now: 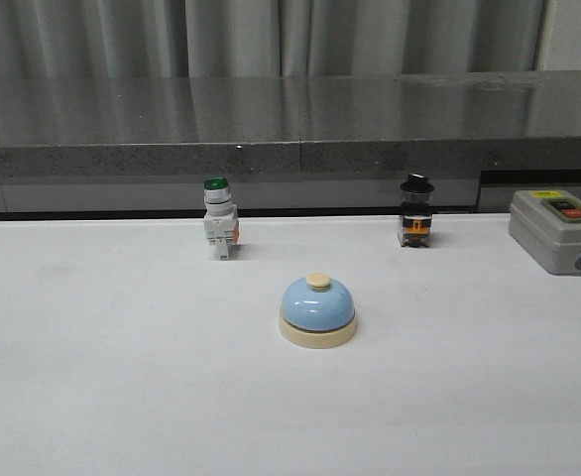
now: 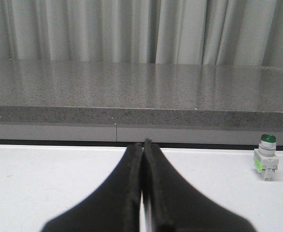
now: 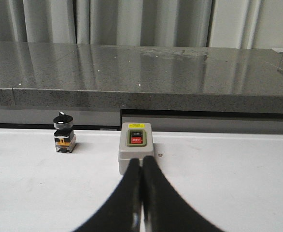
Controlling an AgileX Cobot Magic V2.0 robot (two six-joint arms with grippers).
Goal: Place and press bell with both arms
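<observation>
The bell (image 1: 317, 310), a light-blue dome on a cream base with a cream button, stands alone on the white table near the middle of the front view. Neither arm shows in the front view. My left gripper (image 2: 142, 143) is shut with nothing between its black fingers, and the bell is out of its view. My right gripper (image 3: 142, 160) is also shut and empty, its tips in front of a grey switch box; the bell does not show there either.
A green-capped white push-button switch (image 1: 219, 217) (image 2: 266, 156) stands behind the bell to the left, a black-capped switch (image 1: 415, 211) (image 3: 64, 133) behind it to the right. A grey ON/OFF switch box (image 1: 560, 230) (image 3: 136, 151) sits at the far right. A dark stone ledge (image 1: 290, 129) runs along the table's back.
</observation>
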